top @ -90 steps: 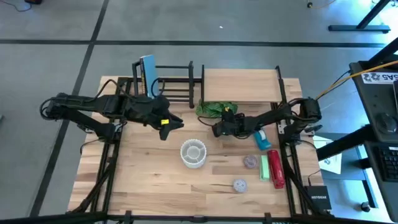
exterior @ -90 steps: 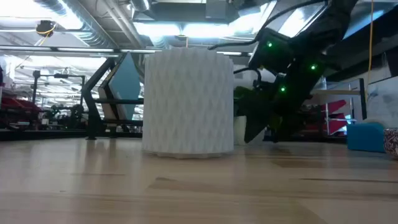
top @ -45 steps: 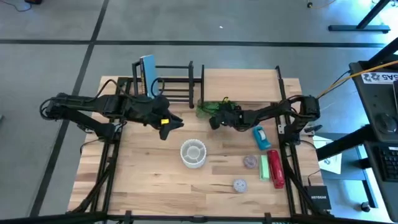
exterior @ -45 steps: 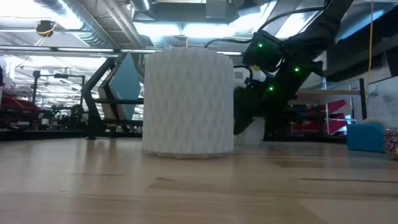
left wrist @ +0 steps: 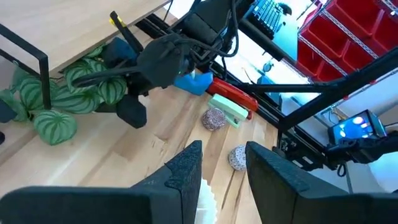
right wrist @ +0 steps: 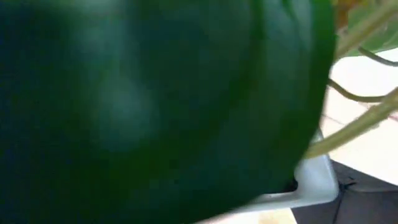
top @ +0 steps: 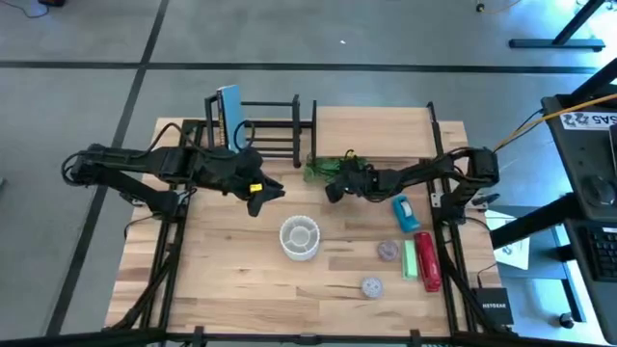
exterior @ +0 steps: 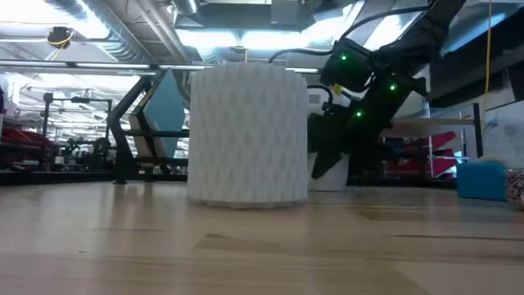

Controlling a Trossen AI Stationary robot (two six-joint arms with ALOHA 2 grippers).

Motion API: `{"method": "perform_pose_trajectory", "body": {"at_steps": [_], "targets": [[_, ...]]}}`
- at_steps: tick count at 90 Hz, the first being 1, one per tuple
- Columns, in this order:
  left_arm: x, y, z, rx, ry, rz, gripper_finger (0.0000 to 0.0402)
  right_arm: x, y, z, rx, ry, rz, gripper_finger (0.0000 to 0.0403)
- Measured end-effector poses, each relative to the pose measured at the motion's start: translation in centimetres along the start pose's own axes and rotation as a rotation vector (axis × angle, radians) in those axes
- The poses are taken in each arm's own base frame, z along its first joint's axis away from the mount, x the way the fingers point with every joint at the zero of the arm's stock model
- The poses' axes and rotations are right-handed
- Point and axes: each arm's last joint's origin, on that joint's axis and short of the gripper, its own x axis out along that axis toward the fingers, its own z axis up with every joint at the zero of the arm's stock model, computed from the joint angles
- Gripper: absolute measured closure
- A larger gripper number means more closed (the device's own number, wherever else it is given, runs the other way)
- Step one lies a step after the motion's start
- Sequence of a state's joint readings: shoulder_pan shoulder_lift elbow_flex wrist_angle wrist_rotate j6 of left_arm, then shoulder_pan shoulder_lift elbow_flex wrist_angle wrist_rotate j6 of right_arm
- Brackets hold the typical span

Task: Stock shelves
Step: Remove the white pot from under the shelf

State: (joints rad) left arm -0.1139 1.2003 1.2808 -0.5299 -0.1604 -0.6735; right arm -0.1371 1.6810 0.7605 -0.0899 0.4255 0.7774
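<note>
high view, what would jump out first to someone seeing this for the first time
The right gripper reaches into a leafy green plant at the front edge of the wood shelf board. A white ribbed cup stands alone mid-table, and the left gripper hovers beside it near the black rack.

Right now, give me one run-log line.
right gripper: at leafy plant, grip unclear | left gripper: open, waiting | wood shelf: unstocked

right hand (top: 333, 190) | moved slightly | now at plant (top: 323, 170)
</note>
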Motion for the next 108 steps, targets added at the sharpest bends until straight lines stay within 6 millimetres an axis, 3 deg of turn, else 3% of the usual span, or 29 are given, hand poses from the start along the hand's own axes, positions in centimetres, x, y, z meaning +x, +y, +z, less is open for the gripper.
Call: {"method": "perform_pose_trajectory", "body": {"at_steps": [18, 37, 59, 74, 97, 108], "targets": [[0.0, 0.0, 0.0, 0.004, 0.0, 0.0, 0.0295, -2.4, -0.2, -0.6, -0.031, 0.087, 0.005, 0.0131], [0.0, 0.0, 0.0, 0.046, 0.0, 0.001, 0.0295, -6.6, 1.5, -2.7, -0.145, 0.192, 0.166, 0.0131], [0.0, 0.0, 0.0, 0.103, 0.0, 0.001, 0.0295, -12.7, 3.7, -6.4, -0.19, 0.289, 0.376, 0.0131], [0.0, 0.0, 0.0, 0.132, 0.003, 0.001, 0.0295, -15.6, 5.1, -9.8, -0.259, 0.333, 0.46, 0.0131], [-0.1, -0.2, -0.3, 0.17, 0.02, -0.008, 0.0295, -15.9, 5.2, -13.6, -0.281, 0.286, 0.353, 0.013], [-0.1, -0.3, -0.4, 0.171, 0.022, -0.011, 0.0295, -15.1, 5.4, -14.6, -0.314, 0.293, 0.316, 0.0097]]}}
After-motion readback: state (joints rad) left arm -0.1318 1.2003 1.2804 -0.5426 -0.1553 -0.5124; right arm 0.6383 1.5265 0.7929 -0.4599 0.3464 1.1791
